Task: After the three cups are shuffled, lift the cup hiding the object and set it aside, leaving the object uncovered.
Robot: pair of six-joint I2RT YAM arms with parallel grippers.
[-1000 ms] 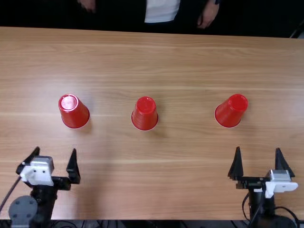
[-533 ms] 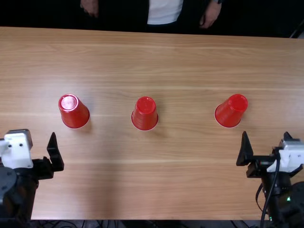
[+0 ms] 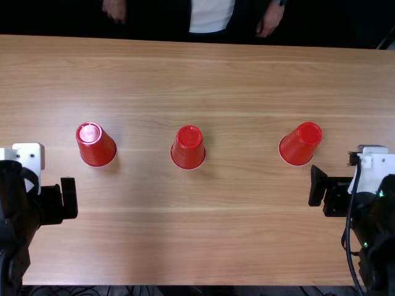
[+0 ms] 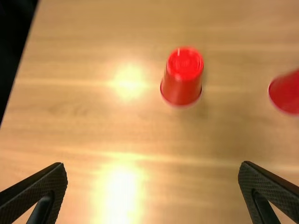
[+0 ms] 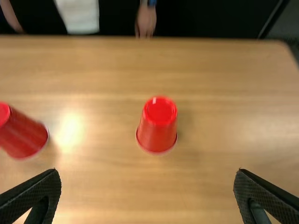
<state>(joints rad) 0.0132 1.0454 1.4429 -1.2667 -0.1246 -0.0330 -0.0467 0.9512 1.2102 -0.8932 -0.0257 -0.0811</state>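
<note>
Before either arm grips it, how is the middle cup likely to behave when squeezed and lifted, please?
The middle cup looks like thin red plastic, so it is probably light and may flex if squeezed. Upside down on its wide rim, it should stand steady against a gentle nudge. Its tapered wall might slip in a loose grip.

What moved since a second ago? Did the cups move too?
The left tool swung outward to the table's left side and the right tool turned and shifted a little toward the far side. Both are open and took hold of nothing. The left red plastic cup, the middle red plastic cup and the right red plastic cup stayed upside down in place on the light brown wooden table.
</note>
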